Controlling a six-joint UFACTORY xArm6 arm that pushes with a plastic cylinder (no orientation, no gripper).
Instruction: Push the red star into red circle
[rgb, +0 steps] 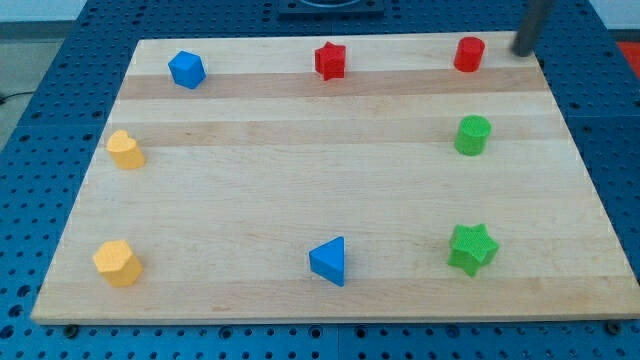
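Observation:
The red star (330, 60) sits near the view's top edge of the wooden board, about the middle. The red circle block (468, 54) stands to its right, near the top right corner. My tip (522, 52) is at the view's top right, just right of the red circle and apart from it, far right of the red star. The rod runs up out of the view.
A blue block (187, 70) sits at the top left. A green circle (473, 135) and a green star (472, 248) are on the right. A blue triangle (329, 261) is at bottom middle. Two yellow blocks (126, 150) (118, 263) are on the left.

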